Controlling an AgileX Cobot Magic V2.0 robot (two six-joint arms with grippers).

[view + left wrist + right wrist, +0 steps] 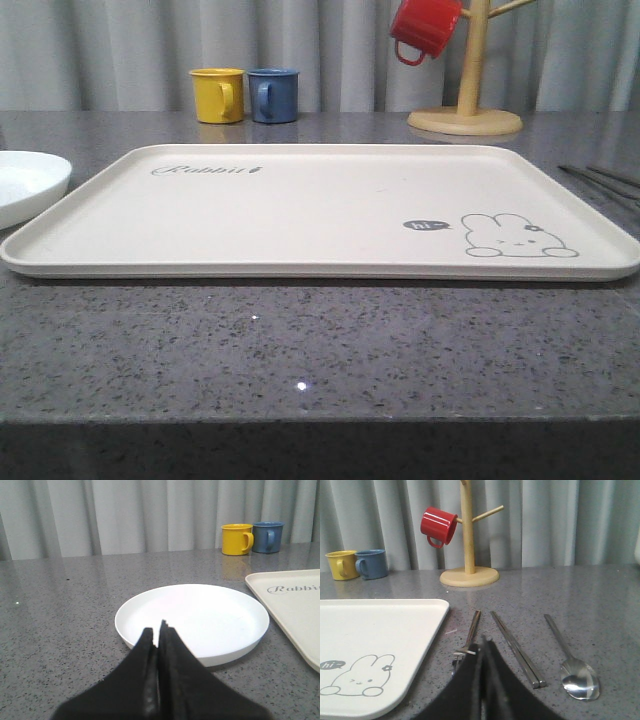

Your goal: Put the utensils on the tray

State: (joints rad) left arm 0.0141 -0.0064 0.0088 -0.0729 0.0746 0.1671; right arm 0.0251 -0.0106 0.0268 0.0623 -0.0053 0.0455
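The cream tray with its grey bunny drawing lies flat in the middle of the grey table, nothing on it; its corner shows in the right wrist view. To its right on the table lie the utensils side by side: a fork, a pair of chopsticks and a spoon. Thin dark ends of utensils show at the front view's right edge. My right gripper is shut and empty, its tips just short of the fork's tines. My left gripper is shut and empty, in front of a white plate.
A round white plate sits left of the tray. A yellow mug and a blue mug stand at the back. A wooden mug tree with a red mug stands at the back right.
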